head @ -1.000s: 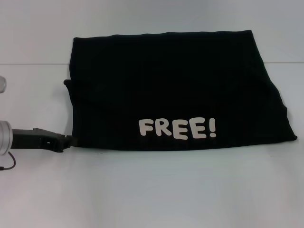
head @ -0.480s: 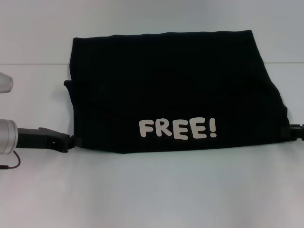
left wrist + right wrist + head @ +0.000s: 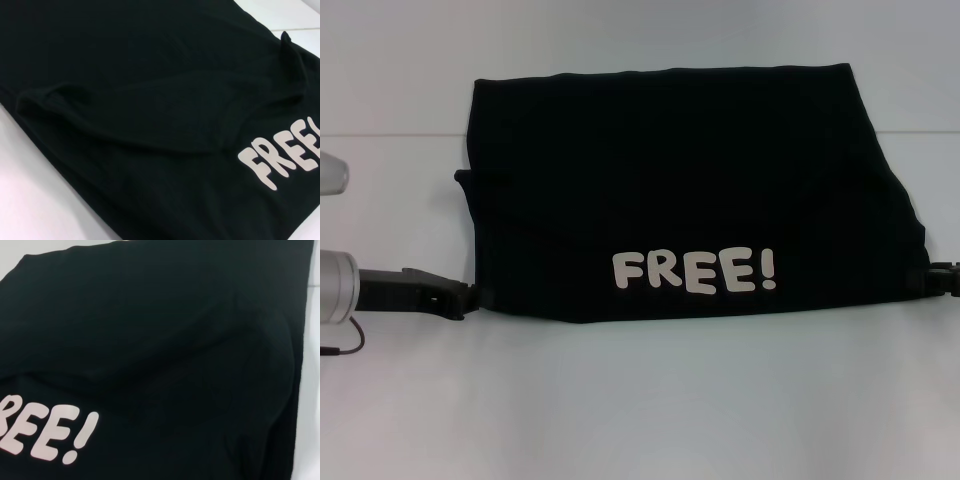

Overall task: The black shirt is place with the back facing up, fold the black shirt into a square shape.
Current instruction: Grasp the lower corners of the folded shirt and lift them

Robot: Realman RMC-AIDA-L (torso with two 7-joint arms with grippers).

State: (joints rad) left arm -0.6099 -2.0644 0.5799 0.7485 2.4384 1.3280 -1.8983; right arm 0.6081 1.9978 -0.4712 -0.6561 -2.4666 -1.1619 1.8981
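Note:
The black shirt [image 3: 670,200] lies folded into a wide rectangle on the white table [image 3: 640,400], with cream "FREE!" lettering [image 3: 693,271] showing near its front edge. My left gripper [image 3: 470,297] reaches in low from the left and meets the shirt's front left corner. My right gripper [image 3: 928,282] pokes in at the right edge, against the shirt's front right corner. The left wrist view is filled by the black shirt [image 3: 150,100], with a raised fold and part of the lettering [image 3: 280,165]. The right wrist view shows the black shirt [image 3: 150,340] and the end of the lettering [image 3: 45,437].
A small flap of fabric [image 3: 463,177] sticks out at the shirt's left side. Bare white table surrounds the shirt in front and on both sides. A pale line [image 3: 390,135] crosses the table behind the left arm.
My left gripper has stayed at the shirt's front left corner. My right gripper has come into view at the right edge. The shirt has not moved.

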